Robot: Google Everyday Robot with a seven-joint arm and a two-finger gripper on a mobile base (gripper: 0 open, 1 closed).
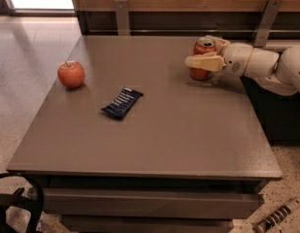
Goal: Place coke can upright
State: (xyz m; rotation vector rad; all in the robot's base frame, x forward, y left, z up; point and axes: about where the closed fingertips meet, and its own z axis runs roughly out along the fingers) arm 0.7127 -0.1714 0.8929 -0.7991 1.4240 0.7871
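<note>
The coke can [202, 72] is a red-orange can with a silver top. It stands upright on the grey table [154, 130] near the back right. My gripper [202, 51] reaches in from the right and straddles the can. The near finger [205, 62] crosses in front of the can, and the far finger [218, 41] is behind its top. The fingers look spread a little off the can, so the gripper is open around it.
A red apple [71, 74] sits at the table's left side. A dark blue snack bar [122, 102] lies left of centre. A wooden wall with metal brackets [122, 14] runs behind the table. The table's right edge is under the arm.
</note>
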